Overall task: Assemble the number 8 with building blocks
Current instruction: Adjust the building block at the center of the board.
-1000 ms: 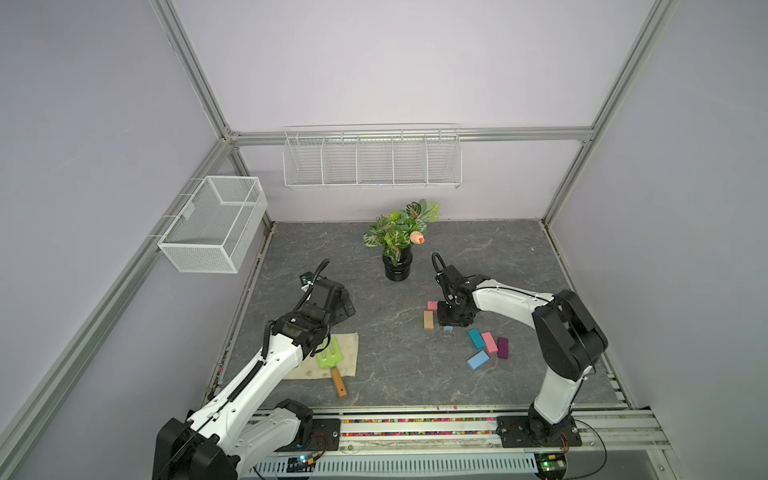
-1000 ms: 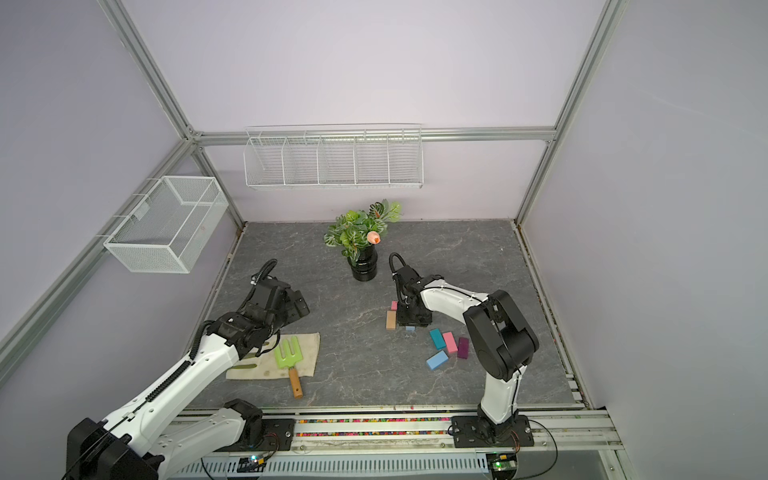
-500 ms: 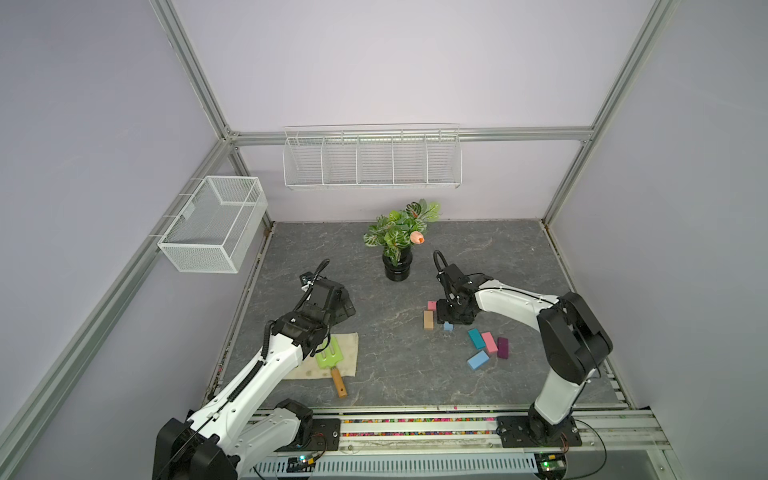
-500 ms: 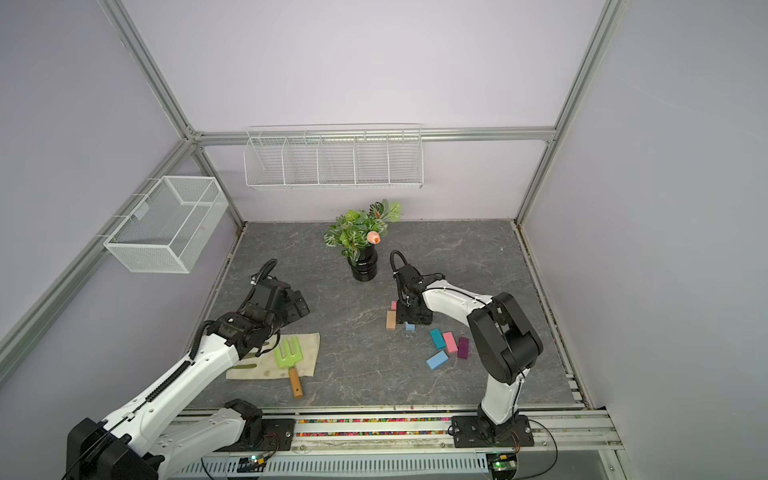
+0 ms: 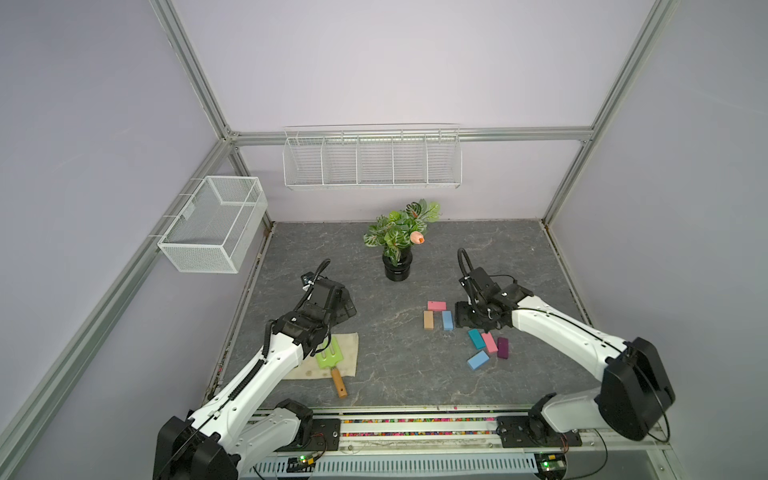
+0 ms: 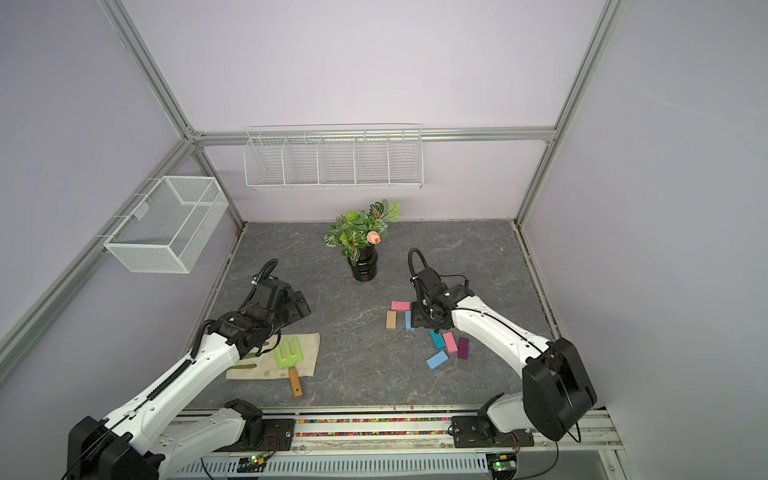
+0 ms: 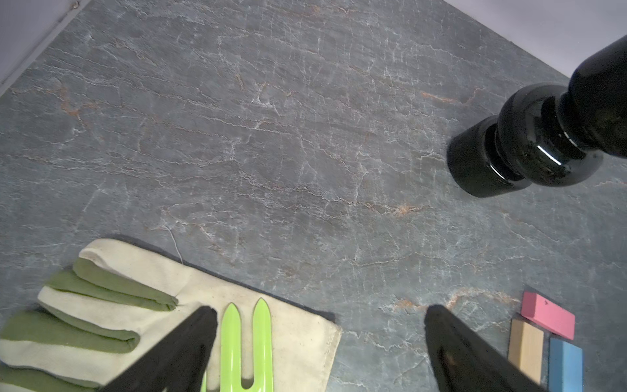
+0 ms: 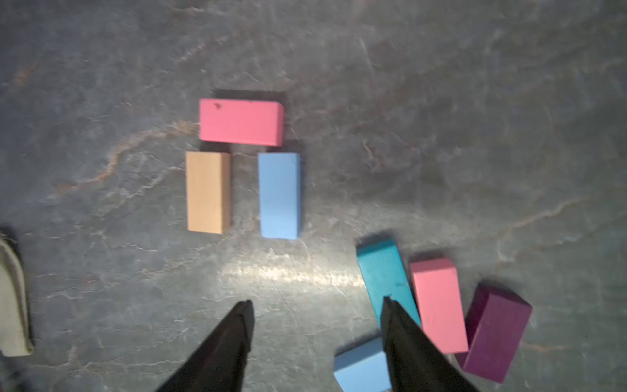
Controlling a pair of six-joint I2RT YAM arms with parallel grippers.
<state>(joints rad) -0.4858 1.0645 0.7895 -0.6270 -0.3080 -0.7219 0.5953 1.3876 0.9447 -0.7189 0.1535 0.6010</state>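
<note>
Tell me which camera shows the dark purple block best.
The right wrist view: the dark purple block is close and large, top and side faces plain, beside a pink block. Both top views show the block only small. The left wrist view misses it.

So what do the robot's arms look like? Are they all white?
Mostly! The left arm and right arm are smooth white tubes with chunky black joints. The left gripper and right gripper are black, each with two pointed fingers. A black cable loops at each wrist.
</note>
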